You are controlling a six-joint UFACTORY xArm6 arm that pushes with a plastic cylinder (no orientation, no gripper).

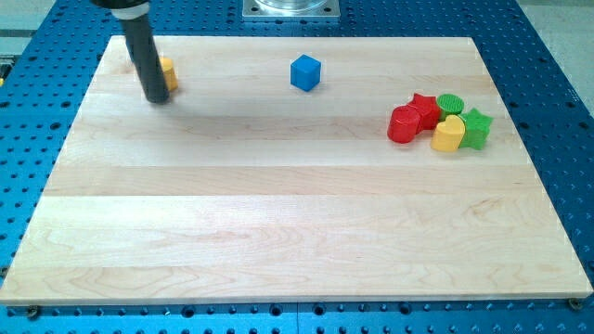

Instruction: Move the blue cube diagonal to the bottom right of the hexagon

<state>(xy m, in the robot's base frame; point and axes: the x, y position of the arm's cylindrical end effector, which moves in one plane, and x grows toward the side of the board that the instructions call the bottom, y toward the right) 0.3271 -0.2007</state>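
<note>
The blue cube (304, 72) sits on the wooden board near the view's top, a little right of centre-left. A yellow-orange block (168, 72), likely the hexagon, lies at the top left, mostly hidden behind the dark rod. My tip (158, 98) rests on the board just below and left of that yellow-orange block, touching or nearly touching it. The blue cube is well to the right of my tip, with bare board between them.
A cluster sits at the view's right: a red cylinder-like block (404, 125), a red star (425, 109), a green round block (450, 102), a yellow block (447, 134) and a green star (476, 128). The wooden board (297, 232) lies on a blue perforated table.
</note>
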